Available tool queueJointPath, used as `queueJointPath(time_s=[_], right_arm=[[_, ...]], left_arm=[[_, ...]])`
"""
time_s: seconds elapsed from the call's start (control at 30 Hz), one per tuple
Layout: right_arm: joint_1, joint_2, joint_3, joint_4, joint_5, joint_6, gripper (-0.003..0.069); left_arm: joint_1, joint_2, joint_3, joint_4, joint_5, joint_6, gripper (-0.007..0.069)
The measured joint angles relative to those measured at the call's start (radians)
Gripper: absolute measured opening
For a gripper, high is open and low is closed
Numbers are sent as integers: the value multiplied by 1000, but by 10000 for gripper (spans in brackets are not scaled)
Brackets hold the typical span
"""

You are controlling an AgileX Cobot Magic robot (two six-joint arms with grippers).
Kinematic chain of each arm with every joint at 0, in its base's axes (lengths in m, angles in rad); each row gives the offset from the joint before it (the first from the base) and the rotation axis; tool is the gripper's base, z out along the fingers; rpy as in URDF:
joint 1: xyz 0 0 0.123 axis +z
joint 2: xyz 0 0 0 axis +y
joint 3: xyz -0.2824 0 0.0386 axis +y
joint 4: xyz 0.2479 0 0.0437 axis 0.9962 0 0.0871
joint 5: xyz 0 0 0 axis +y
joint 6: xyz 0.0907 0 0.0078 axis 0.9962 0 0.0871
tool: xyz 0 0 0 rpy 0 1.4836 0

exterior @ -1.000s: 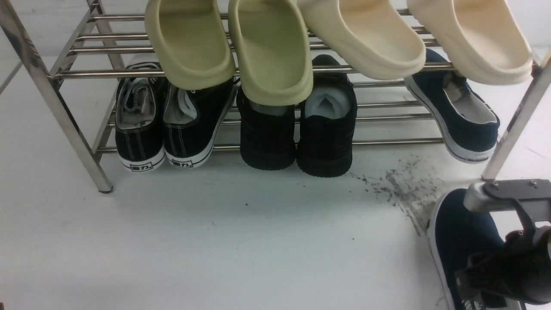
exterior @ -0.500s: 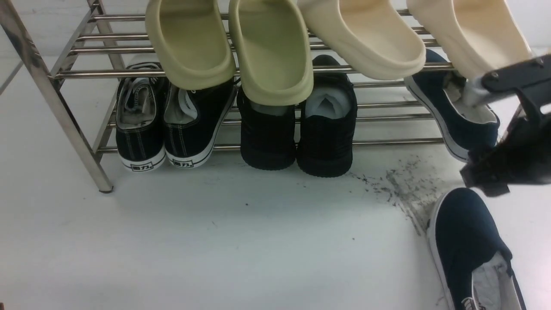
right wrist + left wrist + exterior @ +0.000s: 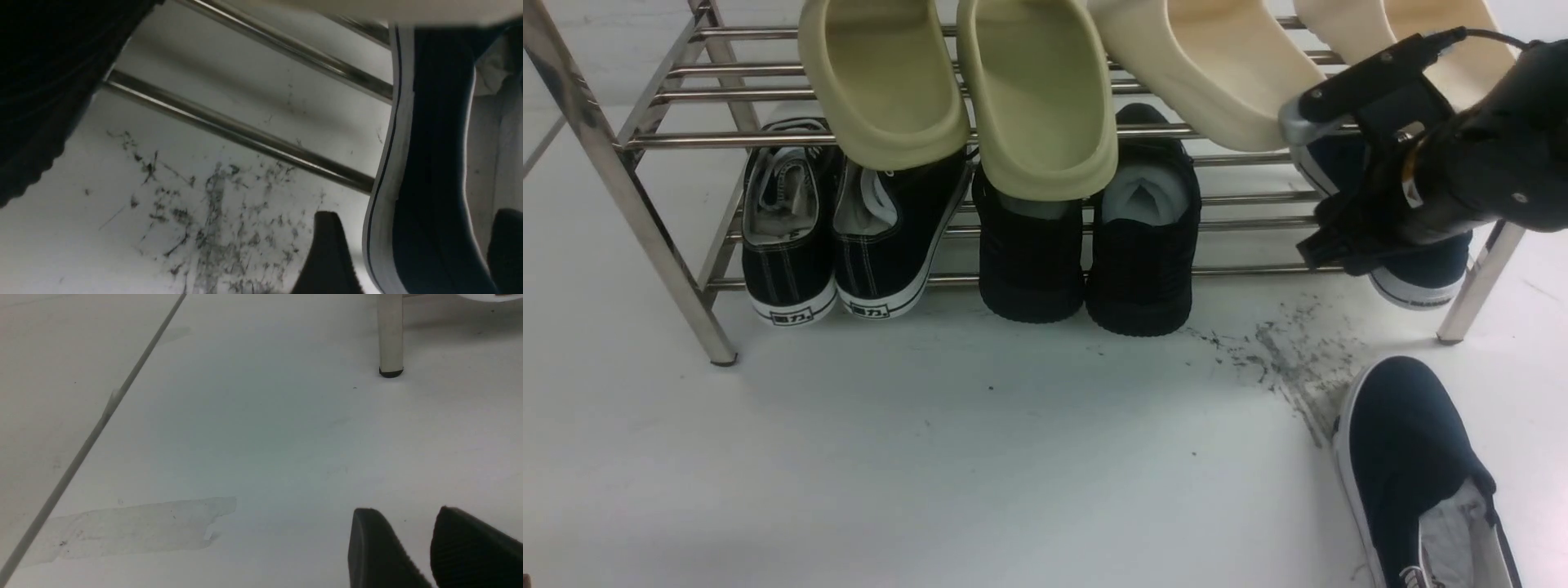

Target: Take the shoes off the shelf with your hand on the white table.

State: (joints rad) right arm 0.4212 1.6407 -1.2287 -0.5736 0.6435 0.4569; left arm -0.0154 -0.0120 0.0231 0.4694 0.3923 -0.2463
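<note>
Task judged half done. One navy shoe (image 3: 1413, 465) lies on the counter (image 3: 972, 457), toe toward the shelf (image 3: 629, 204), just beside the scuff marks (image 3: 1282, 359). Its mate (image 3: 1421, 286) sits on the lower tier at the shelf's right end, heel outward, largely hidden in the front view by the right arm. The right gripper (image 3: 416, 249) is at the mate. In the right wrist view its fingers (image 3: 327, 253) stand apart, one outside the white sole and the other over the lining, with the shoe's side wall between them. They do not appear pressed in, so the grasp is judged not yet made. What is left: closing on the wall, drawing the mate off the bars, and setting it down on the counter. The left gripper (image 3: 412, 539) hovers low over bare counter, its fingers a little apart and empty. Writing: the black lace-ups (image 3: 833, 237) carry a boxed two-character mark on each white heel, apparently 回力. The mate's heel strip bears a small label, too small to read, as does the heel of the shoe on the counter. No writing shows on the all-black pair (image 3: 1086, 245) or the slippers (image 3: 1037, 90).
</note>
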Motion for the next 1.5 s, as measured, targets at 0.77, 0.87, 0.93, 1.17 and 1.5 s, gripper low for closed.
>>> queueJointPath(time_s=[0.77,0.87,0.93,1.17,1.5], right_arm=[[-11,97,-17,-141,10,273,419],[-11,97,-18,-159,17,273,320],[-11,97,-18,-175,24,272,213],[-10,97,-18,-211,47,272,28],[-9,81,-20,-196,72,264,28]], left_arm=[[0,0,0,0,0,0,240],[0,0,0,0,0,0,240],[0,0,0,0,0,0,240],[0,0,0,0,0,0,240],[0,0,0,0,0,0,240]])
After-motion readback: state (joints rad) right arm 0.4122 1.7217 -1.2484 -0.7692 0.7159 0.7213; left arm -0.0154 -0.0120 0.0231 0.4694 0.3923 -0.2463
